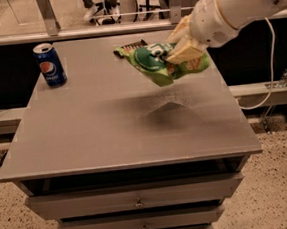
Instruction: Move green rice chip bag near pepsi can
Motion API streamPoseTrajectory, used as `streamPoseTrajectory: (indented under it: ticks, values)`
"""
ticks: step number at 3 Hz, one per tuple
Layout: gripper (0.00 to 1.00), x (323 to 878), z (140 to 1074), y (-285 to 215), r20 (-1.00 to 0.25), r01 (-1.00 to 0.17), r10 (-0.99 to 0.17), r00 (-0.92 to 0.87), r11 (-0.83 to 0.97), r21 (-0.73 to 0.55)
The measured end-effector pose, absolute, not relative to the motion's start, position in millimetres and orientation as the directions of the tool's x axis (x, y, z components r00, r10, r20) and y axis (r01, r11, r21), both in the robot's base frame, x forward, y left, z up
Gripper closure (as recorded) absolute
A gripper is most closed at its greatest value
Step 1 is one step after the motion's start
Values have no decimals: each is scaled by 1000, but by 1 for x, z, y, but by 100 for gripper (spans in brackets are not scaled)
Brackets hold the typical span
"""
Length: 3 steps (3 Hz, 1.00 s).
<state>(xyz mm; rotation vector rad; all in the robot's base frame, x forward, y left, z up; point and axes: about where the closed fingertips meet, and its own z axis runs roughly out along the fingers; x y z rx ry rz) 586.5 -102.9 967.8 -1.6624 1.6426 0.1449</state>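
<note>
The green rice chip bag (161, 63) hangs in the air above the right half of the grey table (109, 124), tilted, its dark green circle facing up. My gripper (181, 45) is shut on the bag's upper right side, with the white arm coming in from the upper right. The bag casts a shadow on the tabletop below it. The pepsi can (49, 65) stands upright at the table's far left corner, well apart from the bag.
A small dark flat wrapper (133, 45) lies at the table's far edge, partly hidden behind the bag. The table has drawers (136, 200) below its front edge. A rail and glass run behind the table. A cable hangs at the right.
</note>
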Motion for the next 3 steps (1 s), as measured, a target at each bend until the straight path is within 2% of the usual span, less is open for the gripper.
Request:
streamPoseTrajectory:
  ticks: [3]
  values:
    - [100,653,958,9,-595,-821,-643,483,-97,-562]
